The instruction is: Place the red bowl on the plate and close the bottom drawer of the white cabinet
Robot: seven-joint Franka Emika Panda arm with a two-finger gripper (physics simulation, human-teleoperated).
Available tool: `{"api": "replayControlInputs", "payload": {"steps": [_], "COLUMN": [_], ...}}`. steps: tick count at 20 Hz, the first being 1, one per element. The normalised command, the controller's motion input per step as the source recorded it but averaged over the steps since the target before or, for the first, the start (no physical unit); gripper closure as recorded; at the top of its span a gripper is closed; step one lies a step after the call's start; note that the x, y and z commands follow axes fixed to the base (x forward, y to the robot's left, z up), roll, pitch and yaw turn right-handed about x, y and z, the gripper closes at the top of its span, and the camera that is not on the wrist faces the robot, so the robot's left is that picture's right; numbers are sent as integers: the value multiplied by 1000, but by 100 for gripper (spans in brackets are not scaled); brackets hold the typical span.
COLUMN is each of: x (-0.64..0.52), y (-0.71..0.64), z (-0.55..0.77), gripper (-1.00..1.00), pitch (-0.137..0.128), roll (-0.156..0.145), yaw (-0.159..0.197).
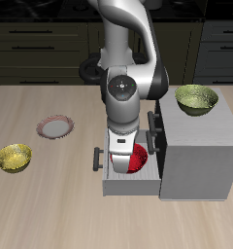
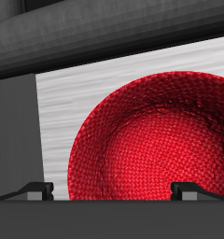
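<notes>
hovering right over the red bowl (image 1: pixel 129 160), which sits in the open bottom drawer (image 1: pixel 114 182) lower middle of frame, the gripper (image 1: pixel 122 154) has fingers spread, looks ready to drop straight down.

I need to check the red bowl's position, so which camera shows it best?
The wrist view: the red bowl fills it, lying in the open drawer. In the exterior view the bowl is partly hidden behind the tool.
</notes>
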Motion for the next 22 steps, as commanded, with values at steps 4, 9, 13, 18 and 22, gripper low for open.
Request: {"api": "replayControlInputs", "payload": {"steps": [4, 9, 13, 18, 22], "x": [34, -15, -40, -20, -36], "y": [-30, -18, 32, -21, 7], "z": [-96, -70, 42, 62, 13], "gripper": [-100, 100, 100, 100, 100], "pitch": [18, 18, 12, -3, 5], "roll": [-20, -26, 12, -4, 0], "yaw": [-23, -42, -4, -8, 4]}}
